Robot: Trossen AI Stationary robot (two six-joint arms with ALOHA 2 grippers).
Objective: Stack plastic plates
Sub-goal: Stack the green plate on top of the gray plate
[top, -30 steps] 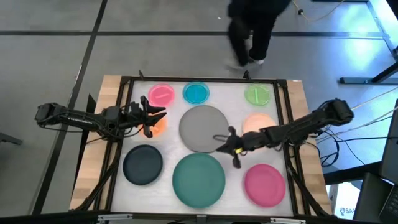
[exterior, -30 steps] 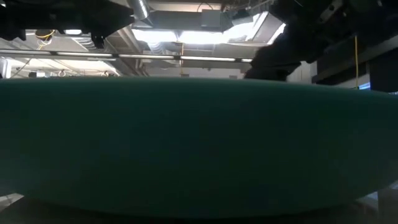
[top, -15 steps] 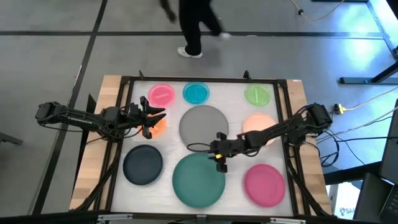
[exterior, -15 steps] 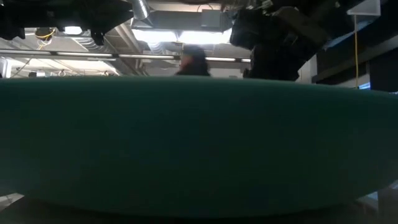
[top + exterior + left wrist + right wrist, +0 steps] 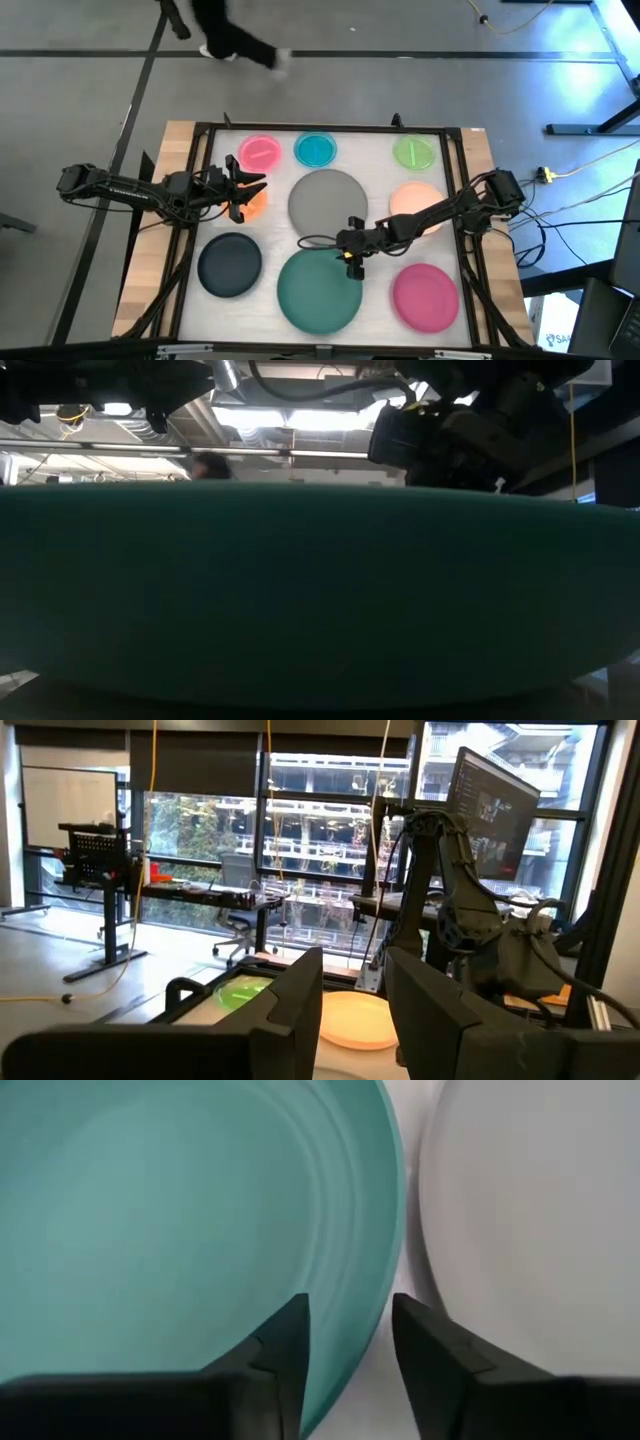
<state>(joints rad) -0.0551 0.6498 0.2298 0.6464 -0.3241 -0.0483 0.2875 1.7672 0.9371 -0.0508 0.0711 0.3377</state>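
Note:
Nine plastic plates lie flat on the white table. Small pink (image 5: pixel 260 152), blue (image 5: pixel 316 150) and green (image 5: pixel 413 152) ones line the far edge. A small orange one (image 5: pixel 256 205) lies partly under my left gripper (image 5: pixel 247 190), which hovers open above it. In the middle are the large grey plate (image 5: pixel 327 205) and the peach one (image 5: pixel 415 198). Black (image 5: pixel 229 264), large teal (image 5: pixel 320 290) and magenta (image 5: pixel 425 296) plates lie near. My right gripper (image 5: pixel 350 1330) is open, one finger over the teal plate's far rim (image 5: pixel 385 1280), the other outside it.
A dark frame (image 5: pixel 200 140) borders the table. My right arm (image 5: pixel 440 212) crosses over the peach plate. The teal plate (image 5: pixel 320 590) fills the low view. A person (image 5: pixel 225 35) walks on the floor beyond the far edge.
My right gripper has gone from the grey plate's near right edge toward the table's left and near side, and now stands over the teal plate's far rim. The person behind the table has walked toward the left.

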